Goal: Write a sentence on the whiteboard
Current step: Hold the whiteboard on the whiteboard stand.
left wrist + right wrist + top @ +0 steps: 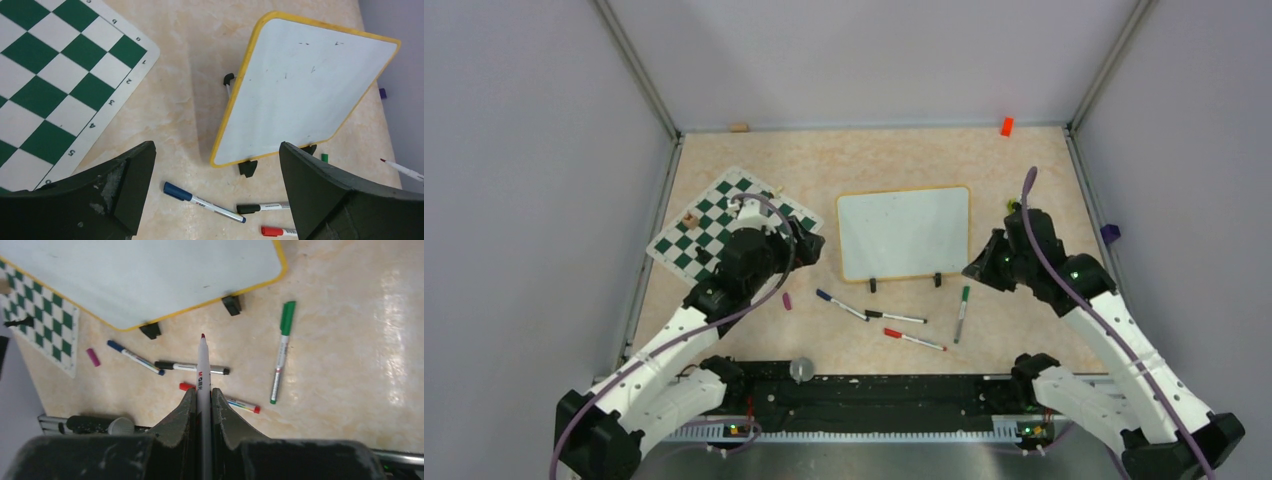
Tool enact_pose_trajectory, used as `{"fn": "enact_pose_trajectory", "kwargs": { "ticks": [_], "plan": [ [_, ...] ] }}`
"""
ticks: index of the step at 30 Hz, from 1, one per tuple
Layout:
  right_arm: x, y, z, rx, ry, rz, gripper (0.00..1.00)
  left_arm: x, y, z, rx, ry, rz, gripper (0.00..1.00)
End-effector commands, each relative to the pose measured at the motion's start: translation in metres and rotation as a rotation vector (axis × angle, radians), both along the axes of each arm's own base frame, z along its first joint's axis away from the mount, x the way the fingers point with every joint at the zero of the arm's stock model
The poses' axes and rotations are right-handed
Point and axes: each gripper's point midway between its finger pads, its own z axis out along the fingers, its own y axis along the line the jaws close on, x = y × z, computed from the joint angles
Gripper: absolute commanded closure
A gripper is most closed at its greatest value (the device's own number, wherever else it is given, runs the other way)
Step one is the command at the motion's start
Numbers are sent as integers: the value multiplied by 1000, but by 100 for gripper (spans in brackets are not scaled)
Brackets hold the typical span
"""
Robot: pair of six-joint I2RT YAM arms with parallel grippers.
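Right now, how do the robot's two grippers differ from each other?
The left gripper stands wide open and empty; the right gripper is shut on an uncapped marker. The left gripper sits at the left side of the whiteboard, by the chess mat; the right gripper sits at the whiteboard's right side. Both are black, two-fingered, and face the whiteboard.

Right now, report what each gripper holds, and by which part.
Right gripper: an uncapped marker, clamped by its barrel, tip forward. Left gripper: open, holding nothing.
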Motion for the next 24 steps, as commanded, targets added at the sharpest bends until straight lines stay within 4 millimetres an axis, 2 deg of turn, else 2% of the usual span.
{"fn": "enact_pose_trajectory", "kwargs": {
  "ticks": [1, 5, 8, 11, 15, 21, 24],
  "plan": [
    [-11, -34, -3, -170, 116, -109, 100, 10, -19, 23, -46, -147, -99, 1],
    [-22, -66, -5, -314, 158, -192, 100, 10, -28, 21, -51, -132, -140, 1],
    [-31, -88, 1, -375, 150, -279, 100, 5, -45, 25, -48, -126, -255, 1],
    [-38, -91, 7, -325, 119, -328, 100, 1, -60, 28, -44, -91, -350, 1],
    [-48, -96, 10, -296, 107, -361, 100, -6, -70, 19, -51, -46, -418, 1],
    [-46, -100, 3, -366, 124, -322, 100, -11, -69, 15, -56, -61, -430, 1],
    [-41, -97, 8, -336, 110, -343, 100, -1, -55, 12, -60, -102, -318, 1]
  ]
}}
